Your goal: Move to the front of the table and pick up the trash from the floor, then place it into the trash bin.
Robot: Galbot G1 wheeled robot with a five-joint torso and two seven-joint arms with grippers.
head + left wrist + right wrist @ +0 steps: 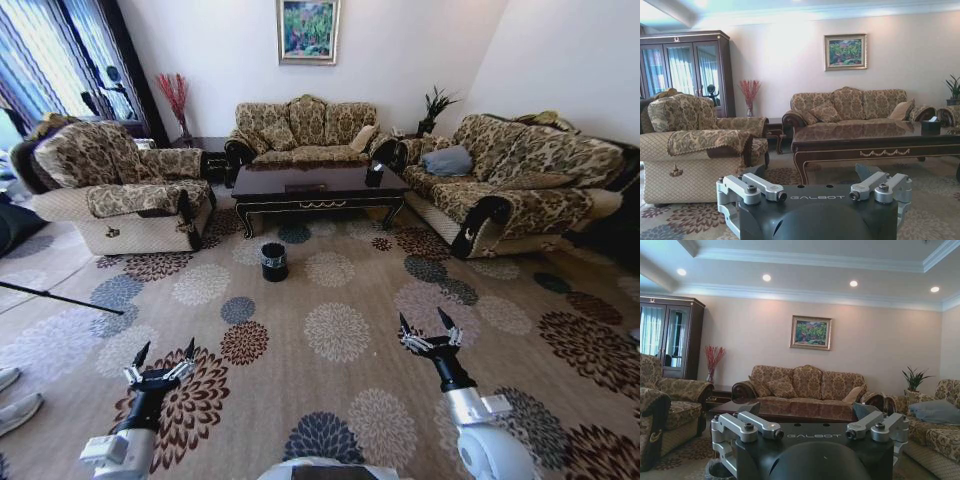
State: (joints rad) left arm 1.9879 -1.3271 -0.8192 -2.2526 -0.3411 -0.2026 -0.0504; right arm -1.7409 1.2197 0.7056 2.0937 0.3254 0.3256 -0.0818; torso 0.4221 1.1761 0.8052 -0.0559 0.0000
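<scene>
The dark wood table [318,187] stands far ahead between the sofas, and its gold-trimmed front rail [880,145] faces me in the left wrist view. The small black trash bin [274,261] sits on the floor [340,300], a flower-patterned carpet, just in front of the table's left half. The trash is out of view. My left gripper [163,352] [810,172] hangs open over the near carpet at lower left. My right gripper [428,325] [807,410] hangs open at lower right. Both are empty and well short of the bin.
An armchair [110,190] stands at the left, a sofa [305,130] behind the table and a long sofa [510,180] at the right. A black tissue box [375,174] sits on the table. A thin dark rod [60,297] lies across the left floor.
</scene>
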